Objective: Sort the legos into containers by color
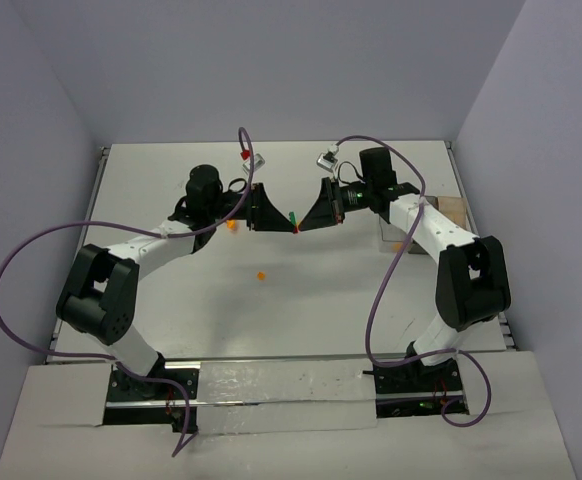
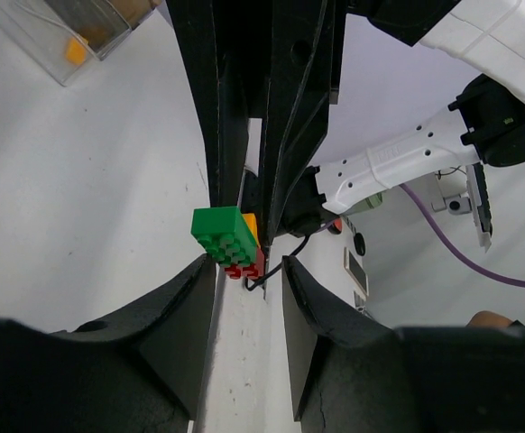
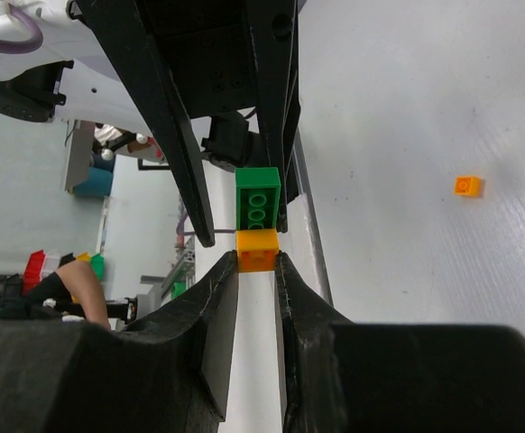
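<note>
My two grippers meet nose to nose above the middle of the table. My right gripper (image 1: 309, 216) (image 3: 256, 260) is shut on an orange brick (image 3: 257, 249) that is joined to a green brick (image 3: 258, 198). In the left wrist view the same stack shows green (image 2: 219, 231), red (image 2: 244, 268) and a little orange. My left gripper (image 1: 273, 214) (image 2: 249, 263) is open, its tips on either side of the stack's near end; the green brick lies against one finger. The stack shows as a small green and red speck from above (image 1: 293, 219). The clear containers (image 2: 55, 41) hold an orange brick (image 2: 76, 51).
Loose orange bricks lie on the table (image 1: 261, 274) (image 1: 231, 226); one also shows in the right wrist view (image 3: 466, 186). The containers' tan base (image 1: 453, 211) sits at the right edge behind my right arm. Purple cables loop over both arms.
</note>
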Controlling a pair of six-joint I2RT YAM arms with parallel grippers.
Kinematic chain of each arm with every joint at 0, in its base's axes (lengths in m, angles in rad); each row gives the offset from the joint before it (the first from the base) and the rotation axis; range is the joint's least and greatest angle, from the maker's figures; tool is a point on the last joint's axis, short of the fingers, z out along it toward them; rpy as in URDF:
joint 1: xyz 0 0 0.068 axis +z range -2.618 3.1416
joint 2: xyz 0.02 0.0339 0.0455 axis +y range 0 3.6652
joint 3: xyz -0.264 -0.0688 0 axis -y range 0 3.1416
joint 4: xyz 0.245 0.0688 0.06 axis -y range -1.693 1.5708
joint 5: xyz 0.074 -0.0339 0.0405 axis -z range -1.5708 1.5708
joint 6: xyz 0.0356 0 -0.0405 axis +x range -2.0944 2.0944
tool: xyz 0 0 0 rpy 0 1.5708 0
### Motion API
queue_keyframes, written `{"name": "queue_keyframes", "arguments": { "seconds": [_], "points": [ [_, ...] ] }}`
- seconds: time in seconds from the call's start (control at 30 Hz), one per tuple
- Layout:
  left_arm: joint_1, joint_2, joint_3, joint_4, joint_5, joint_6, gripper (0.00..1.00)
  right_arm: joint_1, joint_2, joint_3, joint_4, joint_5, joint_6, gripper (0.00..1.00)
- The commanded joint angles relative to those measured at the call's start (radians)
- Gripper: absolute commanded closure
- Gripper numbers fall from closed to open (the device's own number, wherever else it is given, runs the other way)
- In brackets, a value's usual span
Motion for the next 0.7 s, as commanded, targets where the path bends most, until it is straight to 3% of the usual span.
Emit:
{"name": "queue_keyframes", "arguments": {
  "seconds": [0.0, 0.17, 0.43, 0.53, 0.67],
  "points": [
    [-0.008, 0.007, 0.018, 0.085, 0.009, -0.030, 0.55, 0.012, -0.025, -0.006, 0.051, -0.022, 0.016, 1.00],
    [-0.008, 0.014, 0.024, 0.087, 0.009, -0.034, 0.55, 0.014, -0.025, -0.005, 0.051, -0.022, 0.016, 1.00],
    [-0.015, 0.020, 0.035, 0.047, 0.000, -0.011, 0.65, 0.015, -0.024, -0.005, 0.042, -0.005, 0.008, 1.00],
    [-0.015, 0.021, 0.033, 0.041, -0.001, -0.011, 0.73, 0.014, -0.025, -0.004, 0.033, 0.001, -0.003, 1.00],
    [-0.008, 0.018, 0.026, 0.020, -0.003, 0.005, 0.99, 0.011, -0.022, 0.005, -0.022, 0.011, -0.054, 1.00]
  ]
}}
